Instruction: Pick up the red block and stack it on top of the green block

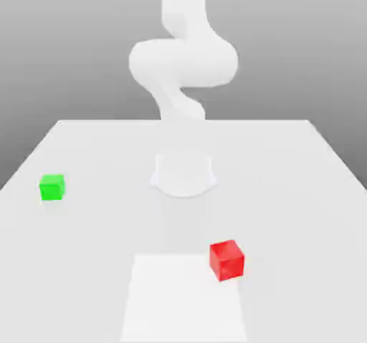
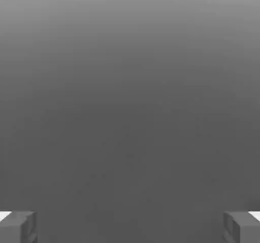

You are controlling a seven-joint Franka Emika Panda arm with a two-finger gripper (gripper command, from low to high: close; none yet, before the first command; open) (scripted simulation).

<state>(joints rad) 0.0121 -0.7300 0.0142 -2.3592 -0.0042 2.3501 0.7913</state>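
While arm (image 1: pixel 183 69) rears upright, tool (image 2: pixel 130 227) gapes wide.

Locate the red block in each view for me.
Exterior view: red block on the table, toward the exterior view's right, at a corner of the pale square.
Hand view: the open gripper faces plain grey.
Shared landmark: none I can match.

Light is falling soft and even, washing the white bench (image 1: pixel 86 263) pale. A brighter rectangle is showing at lower centre of the exterior view. The red block (image 1: pixel 226 260) is casting almost no shadow. The hand view's backdrop is grading from lighter grey to darker.
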